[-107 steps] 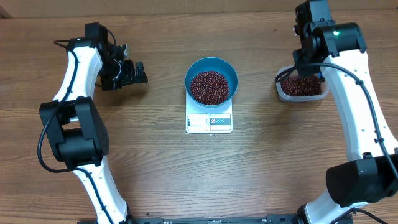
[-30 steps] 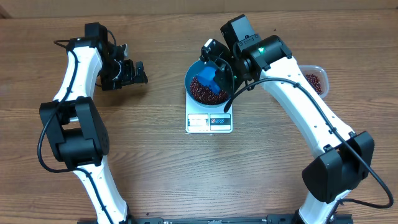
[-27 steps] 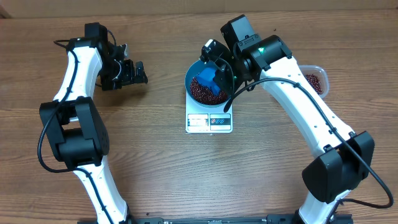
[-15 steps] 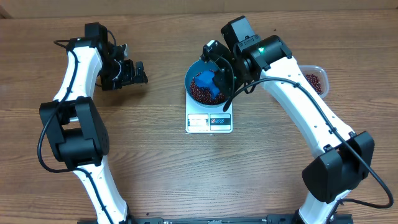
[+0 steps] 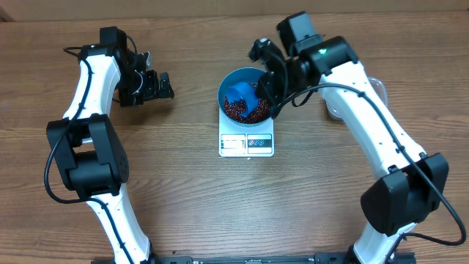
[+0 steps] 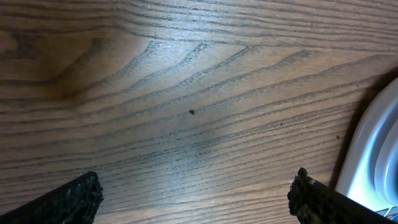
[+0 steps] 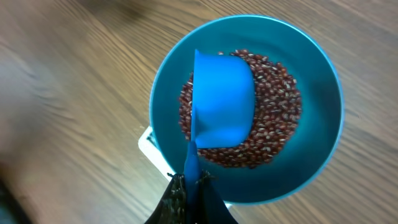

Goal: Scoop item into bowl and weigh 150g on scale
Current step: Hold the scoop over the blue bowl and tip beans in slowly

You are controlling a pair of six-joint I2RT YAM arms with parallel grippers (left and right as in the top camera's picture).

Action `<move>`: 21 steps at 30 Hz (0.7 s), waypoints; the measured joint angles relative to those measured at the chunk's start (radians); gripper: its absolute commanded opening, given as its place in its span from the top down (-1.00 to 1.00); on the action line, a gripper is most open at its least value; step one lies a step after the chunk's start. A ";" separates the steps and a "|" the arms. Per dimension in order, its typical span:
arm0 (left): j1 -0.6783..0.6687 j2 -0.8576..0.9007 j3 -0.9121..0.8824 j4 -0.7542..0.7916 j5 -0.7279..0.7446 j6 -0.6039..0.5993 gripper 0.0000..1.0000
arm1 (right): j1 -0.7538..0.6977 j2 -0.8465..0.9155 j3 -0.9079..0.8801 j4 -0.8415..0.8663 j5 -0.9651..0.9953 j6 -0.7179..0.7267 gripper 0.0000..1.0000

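The blue bowl [image 5: 222, 94] stands on the white scale [image 5: 246, 144] at mid-table, holding a heap of red-brown beans [image 5: 248, 112]. My right gripper [image 5: 267, 86] is shut on the handle of a small blue scoop [image 5: 237, 94] held over the bowl's left half. In the right wrist view the scoop [image 7: 221, 99] hangs above the beans [image 7: 277, 127] inside the bowl [image 7: 317, 68]; no beans show on its visible face. There the right gripper [image 7: 193, 188] pinches the thin handle. My left gripper [image 5: 156, 73] is open over bare wood to the far left, and the left gripper [image 6: 196, 199] holds nothing.
A clear plastic tub [image 5: 376, 85] sits at the right, mostly hidden behind my right arm. A corner of the scale [image 7: 148, 144] peeks out under the bowl. A white curved edge [image 6: 373, 155] shows at the right border of the left wrist view.
My right wrist has moved left from the tub to the bowl, and the scoop has shifted toward the bowl's upper left. The left arm has not moved.
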 measured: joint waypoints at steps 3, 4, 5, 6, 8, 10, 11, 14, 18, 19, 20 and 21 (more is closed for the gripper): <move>0.000 0.000 0.000 0.000 0.000 0.000 -0.99 | -0.035 0.002 0.000 0.000 -0.077 0.007 0.93; 0.000 0.000 0.000 0.000 0.000 0.000 -0.99 | -0.054 0.002 0.000 -0.001 -0.114 0.011 0.93; 0.000 0.000 0.000 0.000 0.000 0.000 -0.99 | -0.068 0.002 0.000 -0.001 -0.136 0.018 0.93; 0.000 0.000 0.000 0.000 0.000 0.000 -0.99 | -0.084 0.002 0.000 -0.001 -0.154 0.022 0.93; 0.000 0.000 0.000 0.000 0.000 0.000 -0.99 | -0.106 0.002 0.000 -0.002 -0.177 0.030 0.93; 0.000 0.000 0.000 0.000 0.000 0.000 -0.99 | -0.127 0.002 0.000 -0.003 -0.192 0.037 0.93; 0.000 0.000 0.000 0.000 0.000 0.000 -0.99 | -0.133 0.002 0.000 -0.003 -0.196 0.037 0.93; 0.000 0.000 0.000 0.000 0.000 0.000 -0.99 | -0.146 0.002 0.000 -0.001 -0.217 0.041 0.93; 0.000 0.000 0.000 0.000 0.000 0.000 -0.99 | -0.146 0.002 0.000 0.013 -0.243 0.041 0.93; 0.000 0.000 0.000 0.000 0.000 0.000 -0.99 | -0.146 0.002 0.000 0.013 -0.245 0.041 0.93; 0.000 0.000 0.000 0.000 0.000 0.000 -0.99 | -0.146 0.002 0.000 0.014 -0.247 0.041 0.93; 0.000 0.000 0.000 0.000 0.000 0.000 -0.99 | -0.146 0.002 0.000 0.018 -0.249 0.040 0.93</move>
